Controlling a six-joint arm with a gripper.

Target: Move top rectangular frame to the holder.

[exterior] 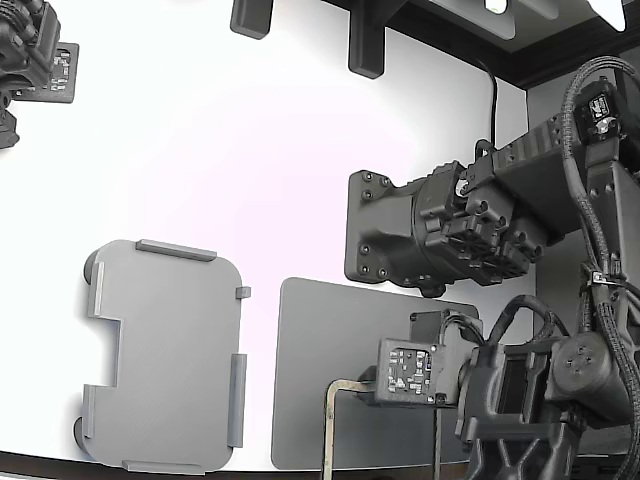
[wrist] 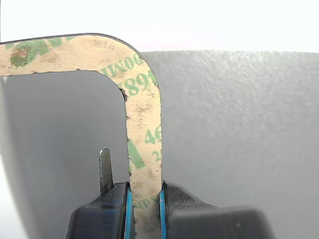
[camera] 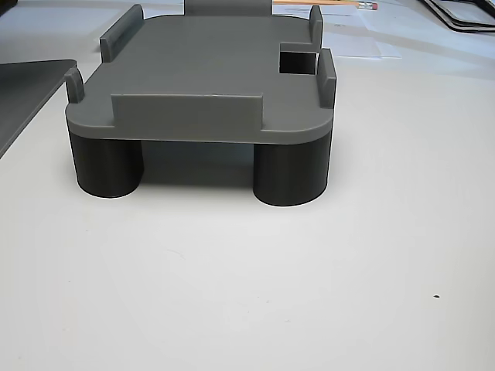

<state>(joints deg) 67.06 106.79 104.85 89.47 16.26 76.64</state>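
Gripper (wrist: 144,209) clamps frame (wrist: 143,144) edge | frame over mat (exterior: 310,370) | holder (exterior: 165,350) apart, unobstructed

The exterior view looks down from above on the white table (exterior: 250,150), so the holder (exterior: 165,355) and the dark mat (exterior: 330,370) appear flat. The wrist view sits very close behind the gripper (wrist: 144,199) and looks along the frame (wrist: 142,114) toward the same mat (wrist: 239,129). The other view stands low at table height, near the holder (camera: 201,77), and faces its side; the mat's edge (camera: 27,85) shows there too.
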